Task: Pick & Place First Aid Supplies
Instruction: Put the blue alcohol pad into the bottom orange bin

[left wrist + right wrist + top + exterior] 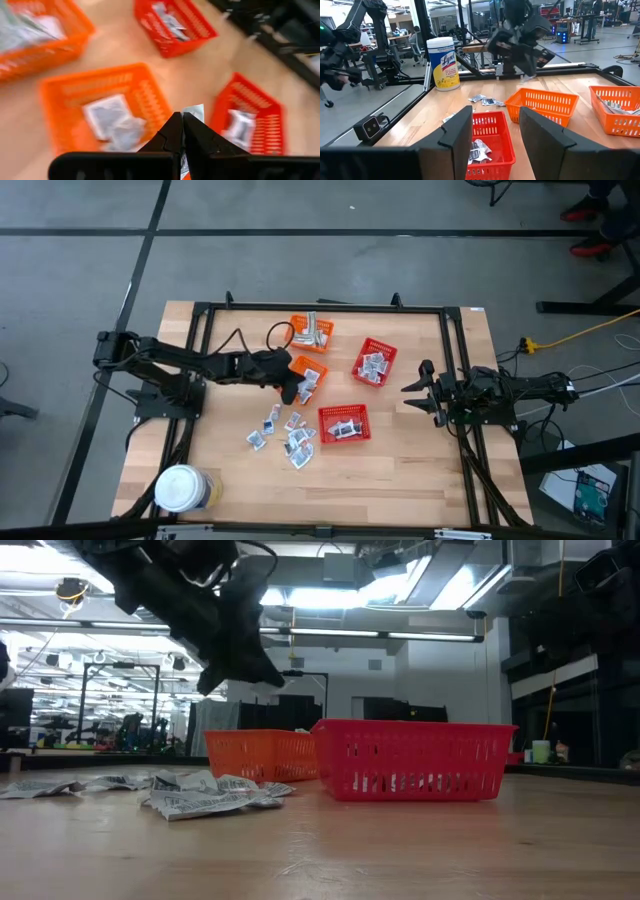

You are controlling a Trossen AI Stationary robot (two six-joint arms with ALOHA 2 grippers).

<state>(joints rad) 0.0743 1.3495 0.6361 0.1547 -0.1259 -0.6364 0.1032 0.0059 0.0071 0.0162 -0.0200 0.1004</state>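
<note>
Left gripper [303,388] hung above the table near its centre, just at the near-left edge of the smaller orange basket [309,370], its fingers pinched together on a single silvery-white packet [193,112]. In its wrist view the two dark fingertips met in a point with the packet's pale corner showing past them, which suggested it was carried well clear of the wood so it could be dropped into a basket rather than slid.

Loose sachets [283,434] lay scattered on the bare wood toward six o'clock from that gripper, apparently the heap left to sort. Four mesh baskets ringed the middle: a second orange basket [311,332] at twelve o'clock, a red basket [375,362] at two o'clock, and another red basket [344,423] at five o'clock. Each already held packets, so sorting looked partly done.

Right gripper [420,390] waited at three o'clock by the table's right rail, fingers partly open and holding nothing.

A white-lidded jar [182,488] stood at the seven o'clock corner, well apart from the work.
</note>
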